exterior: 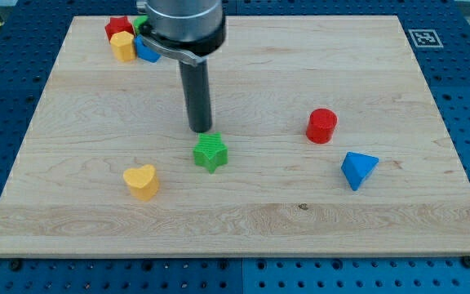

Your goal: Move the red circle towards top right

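The red circle (321,126), a short red cylinder, stands on the wooden board (300,220) right of the middle. My tip (200,130) is well to its left, just above and touching or nearly touching the top edge of a green star block (210,152). The rod rises from there to the arm's dark housing at the view's top.
A blue triangle block (358,169) lies below right of the red circle. A yellow heart (141,181) lies lower left. At the top left corner a cluster holds a red block (117,27), a yellow block (123,46), a blue block (147,51) and a green block (140,22), partly hidden by the arm.
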Controlling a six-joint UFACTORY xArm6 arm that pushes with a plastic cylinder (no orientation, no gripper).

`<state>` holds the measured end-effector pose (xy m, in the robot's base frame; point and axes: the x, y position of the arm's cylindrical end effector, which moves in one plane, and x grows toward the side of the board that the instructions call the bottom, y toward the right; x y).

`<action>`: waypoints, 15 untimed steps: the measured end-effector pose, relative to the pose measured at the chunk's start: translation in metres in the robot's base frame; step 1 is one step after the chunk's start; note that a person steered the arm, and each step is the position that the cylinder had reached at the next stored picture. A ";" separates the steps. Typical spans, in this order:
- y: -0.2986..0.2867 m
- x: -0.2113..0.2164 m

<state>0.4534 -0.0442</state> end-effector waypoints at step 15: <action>0.185 -0.050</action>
<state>0.4037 0.1407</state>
